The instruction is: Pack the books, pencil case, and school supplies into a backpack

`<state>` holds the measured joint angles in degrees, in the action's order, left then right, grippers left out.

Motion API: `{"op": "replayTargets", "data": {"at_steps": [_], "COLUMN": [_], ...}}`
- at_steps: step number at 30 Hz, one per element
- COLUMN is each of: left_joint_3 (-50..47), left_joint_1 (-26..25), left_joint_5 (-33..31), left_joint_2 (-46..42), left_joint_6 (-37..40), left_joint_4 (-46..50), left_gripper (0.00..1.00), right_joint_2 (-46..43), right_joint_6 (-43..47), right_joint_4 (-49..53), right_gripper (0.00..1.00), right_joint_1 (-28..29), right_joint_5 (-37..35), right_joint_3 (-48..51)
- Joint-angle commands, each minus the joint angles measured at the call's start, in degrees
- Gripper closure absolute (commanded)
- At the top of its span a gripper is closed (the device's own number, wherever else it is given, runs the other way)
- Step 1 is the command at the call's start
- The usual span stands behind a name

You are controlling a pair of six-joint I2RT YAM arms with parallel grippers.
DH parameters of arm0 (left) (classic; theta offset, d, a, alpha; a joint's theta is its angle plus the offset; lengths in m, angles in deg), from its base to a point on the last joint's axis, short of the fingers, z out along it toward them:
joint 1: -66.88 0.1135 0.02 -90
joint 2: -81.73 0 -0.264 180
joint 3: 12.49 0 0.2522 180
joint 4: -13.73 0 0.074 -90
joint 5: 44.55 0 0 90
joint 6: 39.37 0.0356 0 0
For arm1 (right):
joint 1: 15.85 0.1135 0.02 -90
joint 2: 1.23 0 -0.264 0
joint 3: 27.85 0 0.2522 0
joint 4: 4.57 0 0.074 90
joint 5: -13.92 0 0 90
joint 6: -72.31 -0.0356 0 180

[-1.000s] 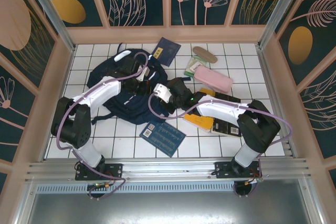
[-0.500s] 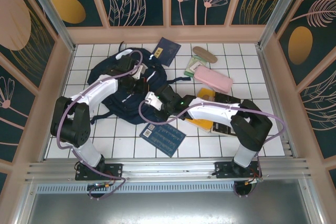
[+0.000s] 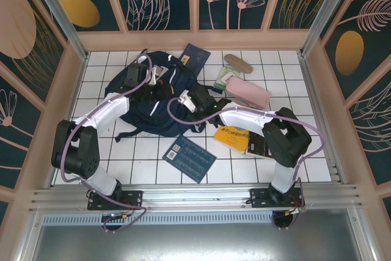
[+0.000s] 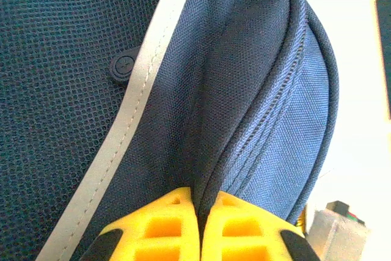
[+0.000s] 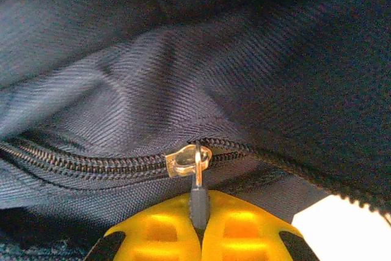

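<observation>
One backpack (image 3: 153, 114) of navy woven fabric lies crumpled on the white tiled tabletop (image 3: 116, 157), left of centre. Four books lie around it. A small navy booklet (image 3: 194, 59) is at its far edge and a blue one (image 3: 189, 158) is near its front edge. A yellow one (image 3: 231, 139) has a black one (image 3: 258, 146) beside it, both partly covered by the right arm. One soft pink pencil case (image 3: 249, 93) sits right of the bag. Two small supplies lie just beyond it: a tan oval (image 3: 237, 63) and a pale green pack (image 3: 222, 80) (its outline is hard to make out).

There are two pincers, both at the bag. The left pincer (image 4: 198, 206) has its yellow ribbed fingers pressed together on a fold of the bag's cloth. Beside that fold run a pale grey stripe (image 4: 137, 102) and dark mesh (image 4: 55, 90) with one round stud (image 4: 125, 64). The right pincer (image 5: 198, 209) is clamped tight on the dark zipper pull (image 5: 198, 195), which hangs from a metal slider (image 5: 186, 161) on coiled black teeth (the fabric above is too dark to read).
</observation>
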<state>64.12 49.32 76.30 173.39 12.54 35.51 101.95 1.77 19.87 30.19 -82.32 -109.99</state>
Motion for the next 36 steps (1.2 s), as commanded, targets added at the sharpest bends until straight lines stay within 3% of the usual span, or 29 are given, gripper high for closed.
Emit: {"op": "replayTargets", "data": {"at_steps": [1, 10, 13, 16, 22, 27, 36], "left_joint_3": [-2.6, -9.4, -10.0, -7.7, -7.9, -11.1, -14.1], "left_joint_1": [-0.5, -0.6, -0.6, -0.6, 0.4, 2.0, 3.3], "left_joint_5": [7.1, 6.3, 5.3, 0.2, -5.9, -6.6, -7.5], "left_joint_2": [-2.8, -7.2, -8.8, -8.6, -5.4, -4.5, -4.9], "left_joint_6": [-9.4, -26.2, -27.9, -24.2, -26.0, -31.8, -35.9], "left_joint_4": [-8.3, -19.7, -20.6, -15.6, -19.3, -27.0, -32.2], "left_gripper": [1.00, 1.00, 1.00, 1.00, 1.00, 1.00, 1.00], "right_joint_2": [1.2, 5.6, 6.4, 5.4, 0.4, -2.0, -4.0], "right_joint_6": [5.2, 8.2, 10.1, 11.7, 17.7, 20.6, 20.4], "right_joint_4": [-5.7, -9.3, -9.6, -9.1, -8.0, -5.8, -2.0], "right_gripper": [1.00, 1.00, 1.00, 1.00, 1.00, 1.00, 1.00], "right_joint_1": [-2.7, -9.9, -10.2, -9.9, -5.8, -2.8, 0.5], "right_joint_5": [-0.4, 11.7, 13.8, 13.4, 9.0, 3.9, 1.9], "right_joint_3": [-3.1, -11.5, -13.3, -12.3, -5.4, -2.1, 0.8]}}
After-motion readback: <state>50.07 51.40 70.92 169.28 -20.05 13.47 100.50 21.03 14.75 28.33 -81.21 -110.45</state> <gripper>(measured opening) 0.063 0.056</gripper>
